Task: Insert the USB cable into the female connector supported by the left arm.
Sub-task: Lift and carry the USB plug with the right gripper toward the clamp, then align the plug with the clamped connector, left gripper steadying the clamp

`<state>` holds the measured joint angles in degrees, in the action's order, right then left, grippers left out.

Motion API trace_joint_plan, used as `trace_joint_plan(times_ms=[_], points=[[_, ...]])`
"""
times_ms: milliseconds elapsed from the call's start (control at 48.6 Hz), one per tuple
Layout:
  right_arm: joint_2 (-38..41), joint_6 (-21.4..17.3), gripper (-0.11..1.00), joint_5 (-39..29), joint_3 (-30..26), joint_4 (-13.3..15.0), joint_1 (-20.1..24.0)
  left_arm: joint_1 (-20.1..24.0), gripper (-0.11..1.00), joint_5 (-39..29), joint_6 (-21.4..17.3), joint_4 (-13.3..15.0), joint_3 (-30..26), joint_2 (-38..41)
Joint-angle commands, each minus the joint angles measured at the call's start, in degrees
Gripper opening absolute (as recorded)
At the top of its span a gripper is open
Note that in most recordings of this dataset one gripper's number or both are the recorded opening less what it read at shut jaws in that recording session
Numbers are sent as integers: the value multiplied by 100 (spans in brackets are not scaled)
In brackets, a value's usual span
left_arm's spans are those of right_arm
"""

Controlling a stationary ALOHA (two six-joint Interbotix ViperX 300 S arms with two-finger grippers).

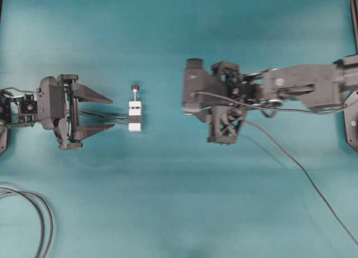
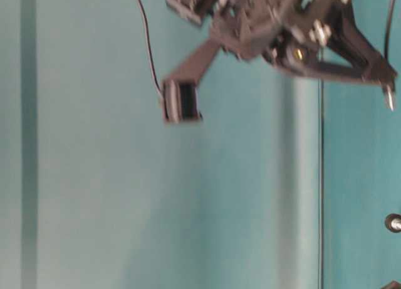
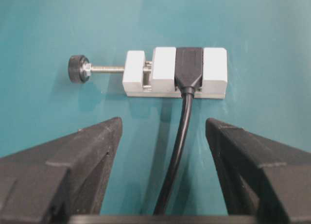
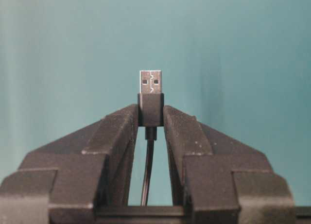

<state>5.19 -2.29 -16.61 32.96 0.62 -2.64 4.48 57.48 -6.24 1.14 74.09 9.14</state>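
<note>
The female connector is a black socket clamped in a small white block with a screw post and a dark knob. It lies on the teal table just ahead of my left gripper, which is open. Only the connector's own black lead runs back between the left fingers, touching neither. My right gripper is shut on the dark body of the USB cable's plug, whose metal tip sticks out past the fingertips. In the overhead view the right arm sits well right of the block, and the USB cable trails away.
Looped black cables lie at the table's lower left corner. The USB cable's slack crosses the lower right of the table. A bare strip of teal table lies between the white block and the right arm.
</note>
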Motion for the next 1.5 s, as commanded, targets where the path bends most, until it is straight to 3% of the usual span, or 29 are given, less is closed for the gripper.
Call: trace_joint_plan(times_ms=[0,350,947,1482], points=[[149,-9,21,-18,-413,9,62,-18,76,97,-44,0,-44,18],[879,-79,21,18,-1143,299,167,-18,76,202,-53,0,-132,229],[1204,-88,21,606,-1292,360,176,-18,76,343,-44,0,-316,422],[1477,-79,21,686,-1600,404,97,-18,76,316,-62,0,-316,431]])
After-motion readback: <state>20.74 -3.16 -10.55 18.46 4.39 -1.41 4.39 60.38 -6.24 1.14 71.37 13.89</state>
